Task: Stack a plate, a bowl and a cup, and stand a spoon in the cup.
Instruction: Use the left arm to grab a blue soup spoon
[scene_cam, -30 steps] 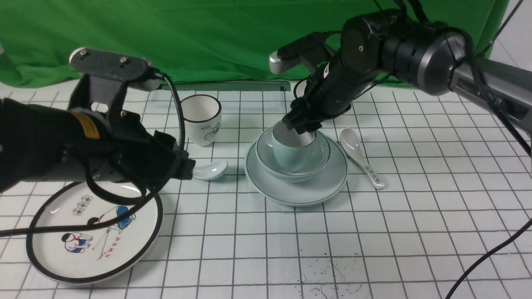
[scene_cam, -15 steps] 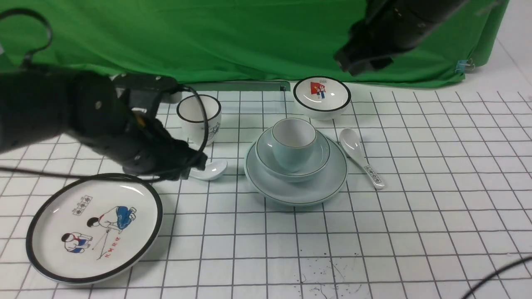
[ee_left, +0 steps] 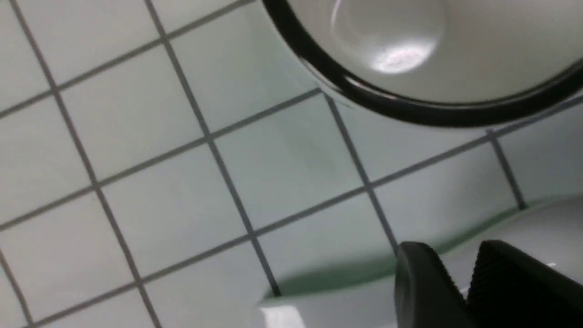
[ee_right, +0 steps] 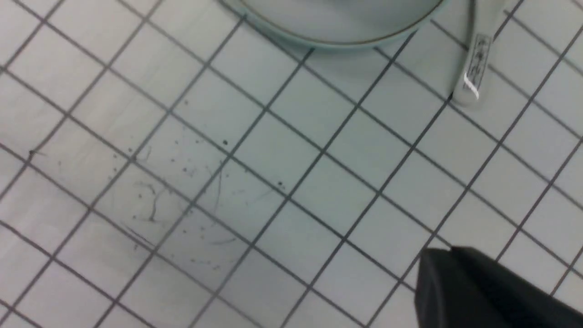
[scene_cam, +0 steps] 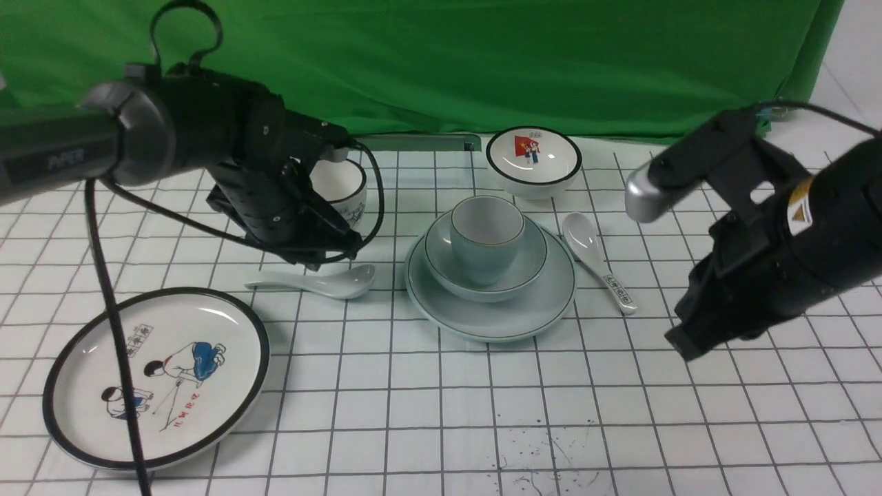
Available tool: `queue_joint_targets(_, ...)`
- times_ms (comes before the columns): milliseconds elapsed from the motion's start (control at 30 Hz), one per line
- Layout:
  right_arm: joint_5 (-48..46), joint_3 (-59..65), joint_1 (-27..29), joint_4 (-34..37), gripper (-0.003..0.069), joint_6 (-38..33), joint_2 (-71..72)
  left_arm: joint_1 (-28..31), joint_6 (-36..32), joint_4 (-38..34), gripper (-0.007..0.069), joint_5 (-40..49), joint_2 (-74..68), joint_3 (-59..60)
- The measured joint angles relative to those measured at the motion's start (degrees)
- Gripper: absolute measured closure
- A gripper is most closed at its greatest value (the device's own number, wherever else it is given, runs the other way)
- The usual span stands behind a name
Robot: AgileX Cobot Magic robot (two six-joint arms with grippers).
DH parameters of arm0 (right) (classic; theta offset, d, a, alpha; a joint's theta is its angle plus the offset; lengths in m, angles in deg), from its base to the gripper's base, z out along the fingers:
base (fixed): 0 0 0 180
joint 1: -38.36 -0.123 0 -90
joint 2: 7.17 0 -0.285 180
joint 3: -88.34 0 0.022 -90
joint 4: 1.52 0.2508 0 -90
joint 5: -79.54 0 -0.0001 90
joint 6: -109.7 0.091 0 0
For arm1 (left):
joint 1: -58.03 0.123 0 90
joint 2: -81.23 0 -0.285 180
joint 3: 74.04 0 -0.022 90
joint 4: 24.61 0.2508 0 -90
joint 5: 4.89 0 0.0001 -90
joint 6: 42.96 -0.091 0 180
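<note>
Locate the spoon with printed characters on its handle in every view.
Front view: printed spoon lies just right of the plate.
Left wrist view: not in it.
Right wrist view: only its handle shows, beside the plate.
Shared landmark: the plate's thin dark rim, front and right wrist.

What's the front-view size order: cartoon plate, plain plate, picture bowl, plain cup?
1. cartoon plate (nearest the camera, which adds to it)
2. plain plate
3. picture bowl
4. plain cup

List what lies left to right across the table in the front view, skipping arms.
cartoon plate → plain white spoon → plate with bowl and cup stacked on it → printed spoon. Left out for overlap: bicycle cup, red-picture bowl.
</note>
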Motion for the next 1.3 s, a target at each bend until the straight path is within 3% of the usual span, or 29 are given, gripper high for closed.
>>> queue_joint_targets(100, 4.30, 3.26, 0.00, -0.04, 0.0646, -0.02, 1.07, -0.01, 1.37, 0.62, 0.0638, -2.83, -1.57, -0.11)
queue_joint_targets(200, 6.39, 3.68, 0.00, -0.04, 0.0646, -0.02, 1.07, -0.01, 1.72, 0.47, 0.0659, -3.35, -2.14, -0.22)
queue_joint_targets(400, 8.84, 3.75, 0.00, -0.13, 0.0646, -0.07, 1.07, -0.01, 1.55, -0.02, 0.0662, -0.73, -2.28, -0.27)
queue_joint_targets(567, 9.02, 3.75, 0.00, -0.28, 0.0646, -0.07, 1.07, -0.01, -4.37, -8.08, 0.0661, 2.81, -2.28, -0.39)
queue_joint_targets(767, 9.64, 3.75, 0.00, -0.28, 0.0646, -0.07, 1.07, -0.01, -5.25, -11.49, 0.0661, 5.43, -1.94, -0.39)
queue_joint_targets(900, 9.91, 3.75, 0.00, -0.28, 0.0646, -0.07, 1.07, -0.01, -3.80, -11.75, 0.0661, 4.52, -1.09, -0.74)
queue_joint_targets(1167, 10.47, 3.75, 0.00, -0.28, 0.0646, -0.07, 1.07, -0.01, -0.87, -13.74, 0.0661, -7.24, -2.42, -1.18)
queue_joint_targets(1300, 10.53, 3.75, 0.00, -0.28, 0.0646, -0.07, 1.07, -0.01, -1.38, -16.19, 0.0661, -6.97, -5.22, -1.18)
